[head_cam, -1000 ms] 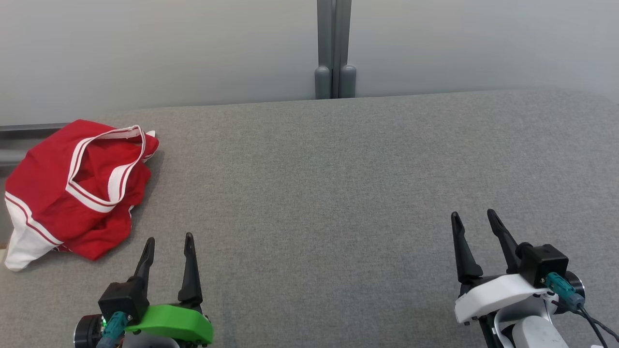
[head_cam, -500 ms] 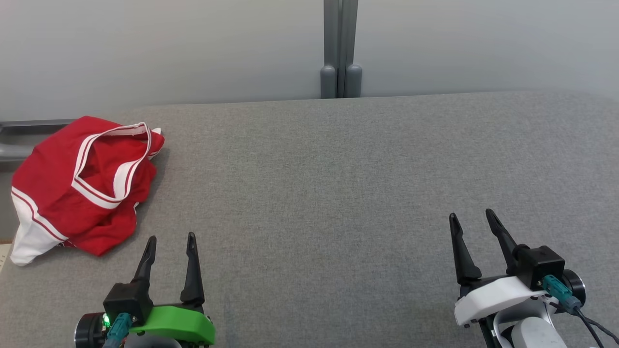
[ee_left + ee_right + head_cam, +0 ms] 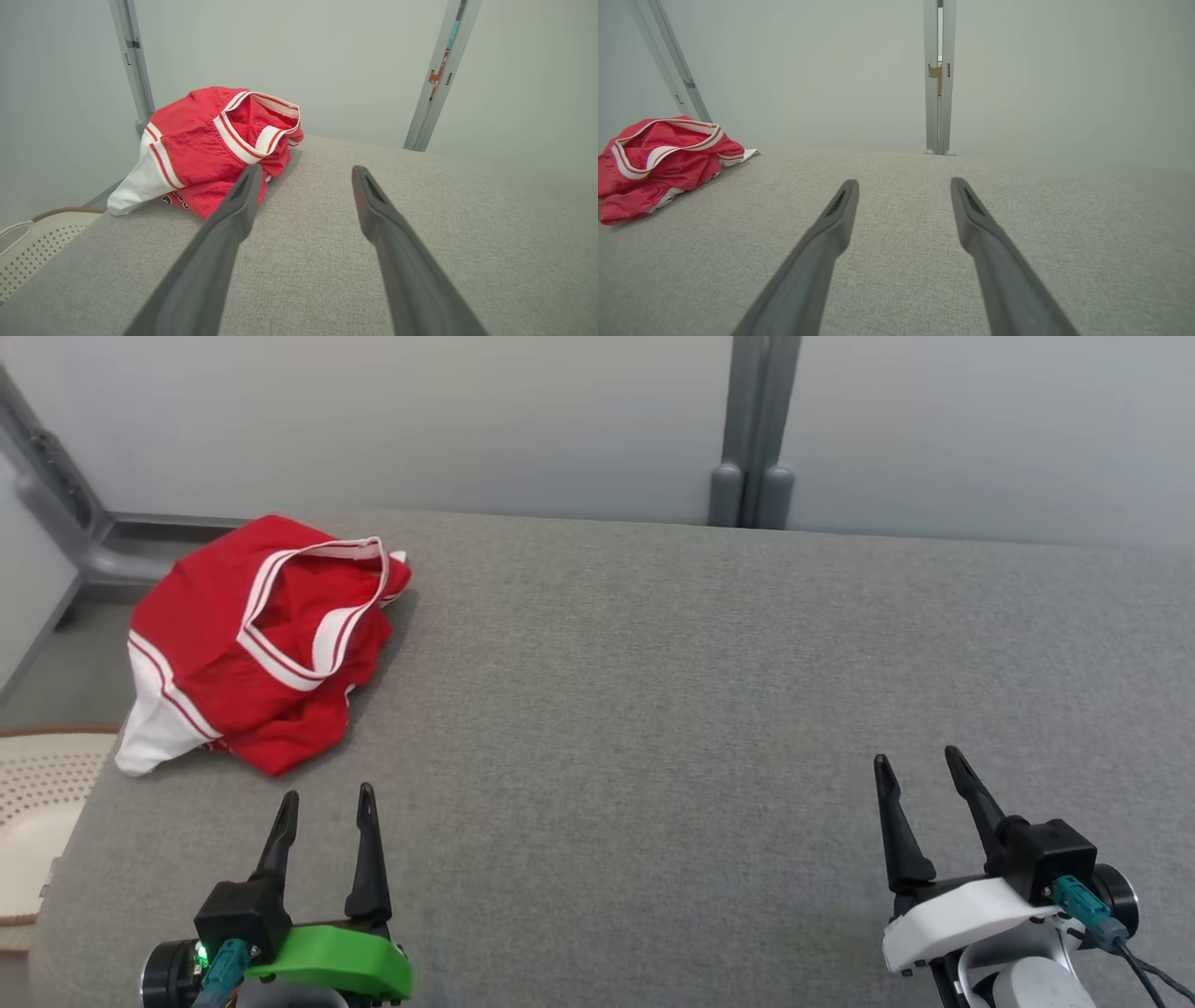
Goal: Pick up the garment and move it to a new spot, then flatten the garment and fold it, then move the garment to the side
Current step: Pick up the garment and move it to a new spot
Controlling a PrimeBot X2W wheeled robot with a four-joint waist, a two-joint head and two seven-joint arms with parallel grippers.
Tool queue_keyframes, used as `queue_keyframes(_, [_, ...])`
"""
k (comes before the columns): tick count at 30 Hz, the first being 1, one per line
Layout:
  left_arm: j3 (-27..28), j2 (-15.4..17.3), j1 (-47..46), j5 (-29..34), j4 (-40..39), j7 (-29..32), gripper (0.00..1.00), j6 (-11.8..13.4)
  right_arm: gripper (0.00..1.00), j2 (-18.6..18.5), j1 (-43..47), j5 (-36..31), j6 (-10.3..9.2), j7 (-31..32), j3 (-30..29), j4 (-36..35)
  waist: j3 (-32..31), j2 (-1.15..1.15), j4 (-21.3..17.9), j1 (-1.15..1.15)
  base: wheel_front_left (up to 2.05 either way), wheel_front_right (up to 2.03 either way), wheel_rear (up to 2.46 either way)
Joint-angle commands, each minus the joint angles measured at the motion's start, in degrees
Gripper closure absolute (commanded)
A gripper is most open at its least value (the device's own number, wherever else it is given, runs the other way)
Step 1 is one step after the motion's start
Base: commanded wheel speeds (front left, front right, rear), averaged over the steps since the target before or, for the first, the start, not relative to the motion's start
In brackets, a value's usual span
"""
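Across the last second the whole head view is shifted to the right. The grey post (image 3: pixel 752 429) and the far edge of the table (image 3: pixel 653 709) are displaced together with the garment (image 3: pixel 252 644), so a turn of the camera toward the left is read, not a move of the cloth. The garment is now set further in from the left edge, in the upper left of the frame, and a pale perforated basket (image 3: pixel 37 784) is exposed at the lower left, beside the table's edge. Both grippers are kept at the same places low in the frame. For the task, this is judged an aiming of the view at the garment ahead of the first pick-up; nothing is yet grasped.

The left gripper (image 3: pixel 328 794) is seen at the lower left with fingers spread and empty, just below the garment and apart from it. The right gripper (image 3: pixel 916 756), at the lower right, is likewise spread and empty, well apart from the cloth.

The garment is a crumpled red heap of thin fabric, trimmed with white bands and narrow red stripes. A banded opening is stood up in a loop on top, and a white panel is trailed toward the lower left. The table is covered in matt grey woven cloth with rounded edges — some drag under pulled fabric is to be expected.
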Motion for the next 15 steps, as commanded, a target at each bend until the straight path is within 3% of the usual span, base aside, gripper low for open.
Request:
queue_keyframes(1, [0.28, 0.44, 0.1, -0.37, -0.1, -0.04, 0.0, 0.16, 0.0, -0.2, 0.49, -0.29, 0.0, -0.18, -0.01, -0.31, -0.22, 0.0, 5.27, 0.0, 0.0, 0.0, 0.0])
queue_keyframes(15, [2.98, 1.78, 2.7, -1.82, -0.34, -0.03, 0.0, 1.84, 0.0, -0.21, 0.72, -0.3, 0.0, -0.18, 2.05, -0.23, -1.27, 0.0, 19.6, 0.0, 0.0, 0.0, 0.0])
